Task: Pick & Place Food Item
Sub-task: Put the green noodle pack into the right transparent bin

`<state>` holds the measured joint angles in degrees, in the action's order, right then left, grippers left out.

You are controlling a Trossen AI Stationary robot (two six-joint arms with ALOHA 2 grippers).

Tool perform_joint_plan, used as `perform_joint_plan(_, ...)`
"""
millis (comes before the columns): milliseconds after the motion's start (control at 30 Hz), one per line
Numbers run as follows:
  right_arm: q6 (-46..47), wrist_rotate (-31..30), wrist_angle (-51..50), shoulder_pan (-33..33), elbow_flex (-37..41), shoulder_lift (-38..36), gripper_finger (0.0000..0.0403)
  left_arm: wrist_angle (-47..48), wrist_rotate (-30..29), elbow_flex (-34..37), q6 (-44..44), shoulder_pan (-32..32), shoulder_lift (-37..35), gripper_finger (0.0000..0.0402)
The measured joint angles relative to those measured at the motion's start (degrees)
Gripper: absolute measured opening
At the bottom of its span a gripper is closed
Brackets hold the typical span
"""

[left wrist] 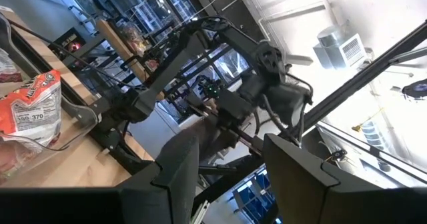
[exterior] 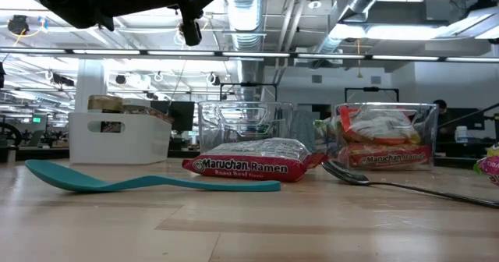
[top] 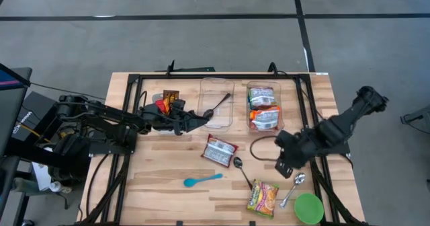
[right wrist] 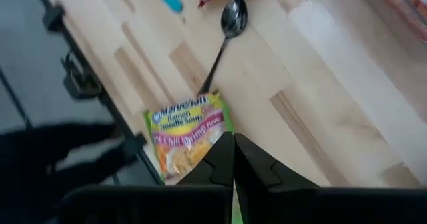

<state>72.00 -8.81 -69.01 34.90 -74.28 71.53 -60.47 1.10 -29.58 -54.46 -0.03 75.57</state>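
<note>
**Two arms over a table of ramen packets and spoons**

The left gripper (top: pixel 201 118) reaches in from the left edge of the table (top: pixel 168 165), stretched level toward the middle, its fingers (left wrist: pixel 175 167) partly apart with nothing between them. It hangs just beside the empty clear bin (top: pixel 216 103) near the far edge. The right gripper (top: pixel 285 164) angles in from the right edge, bent down toward the near right corner, its fingers (right wrist: pixel 220 161) pressed together on nothing, above the yellow ramen packet (right wrist: pixel 183 134).

The empty clear bin, rigid see-through plastic, has a dark spoon (top: pixel 216 106) lying at it. Next to it, a second clear bin (top: pixel 263 107) holds stacked ramen packets. A red ramen packet (top: pixel 220 150), crinkled and glossy, lies flat mid-table. Just beside it lies a metal spoon (top: pixel 240 169). A teal plastic spoon (top: pixel 202 179) lies toward the near edge; a second metal spoon (top: pixel 294 187) and a round green bowl (top: pixel 308 208) sit at the near right corner.
</note>
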Motion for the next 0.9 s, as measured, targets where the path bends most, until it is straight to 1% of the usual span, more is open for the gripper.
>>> perform_joint_plan(167, 13.24, -10.36, -0.62, 8.49, 0.32, 1.65, 0.0000, 0.00, 0.01, 0.00, 0.00, 0.00, 0.00, 0.0163)
perform_joint_plan(267, 21.22, -13.21, -1.57, 11.71, 0.74, 3.74, 0.0000, 0.00, 0.02, 0.00, 0.00, 0.00, 0.00, 0.0163)
perform_joint_plan(467, 35.08, -13.04, -1.52, 15.56, 0.76, 8.46, 0.0000, 0.02, 0.02, 0.00, 0.00, 0.00, 0.00, 0.0163)
perform_joint_plan(533, 38.81, -12.09, -0.75, 17.01, 0.79, 9.69, 0.0000, 0.02, 0.02, 0.00, 0.00, 0.00, 0.00, 0.0163)
perform_joint_plan(733, 50.22, -12.08, 1.19, 22.50, 0.79, 12.36, 0.0000, 0.02, 0.02, 0.00, 0.00, 0.00, 0.00, 0.0163)
perform_joint_plan(800, 52.15, -12.07, 2.54, 24.28, 0.79, 13.09, 0.0000, 0.02, 0.02, 0.00, 0.00, 0.00, 0.00, 0.0163)
perform_joint_plan(900, 51.86, -12.01, 4.85, 25.78, 0.79, 14.13, 0.0000, 0.02, 0.02, 0.00, 0.00, 0.00, 0.00, 0.0163)
